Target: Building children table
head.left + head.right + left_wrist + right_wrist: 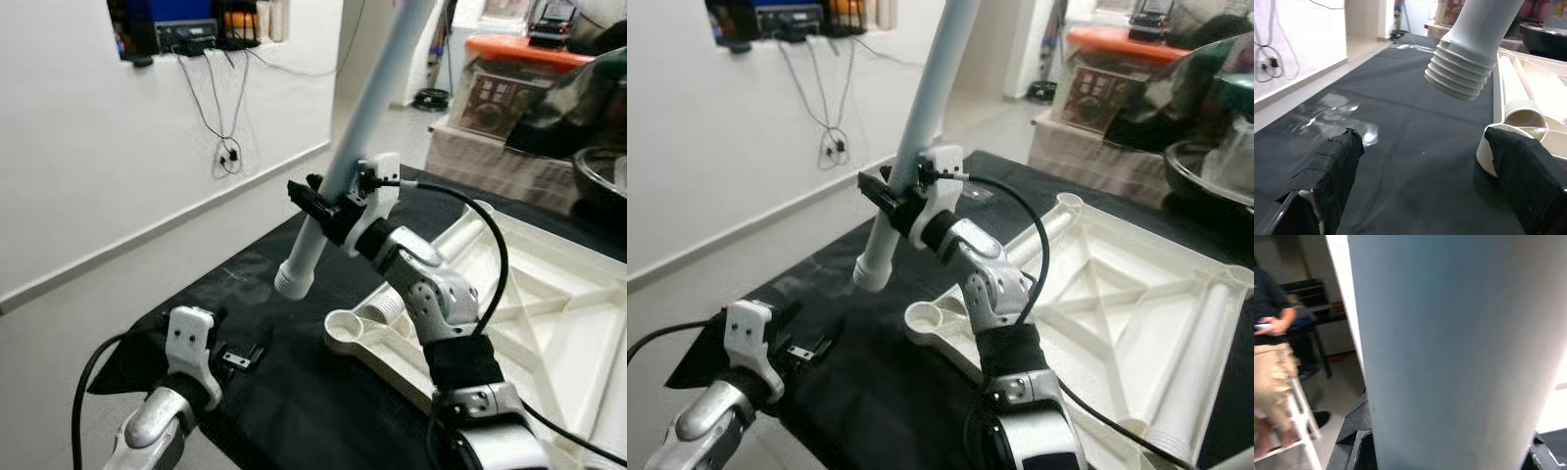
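Nearest the head camera, my right gripper (pixel 328 201) clamps one white table leg (pixel 367 117), tilted, its threaded end hanging above the black mat (pixel 284 392). Just beyond my right forearm lies one white tabletop frame (pixel 549 294), upside down. My left gripper (pixel 235 354) hovers low over the mat.

From my left wrist, both fingers (pixel 1327 166) stand wide apart; the leg's thread (pixel 1462 73) hovers ahead, and a second leg (pixel 1518 100) lies in the frame.

From my right wrist, the leg (pixel 1449 352) sits close up, with a person (pixel 1271 347) standing behind.
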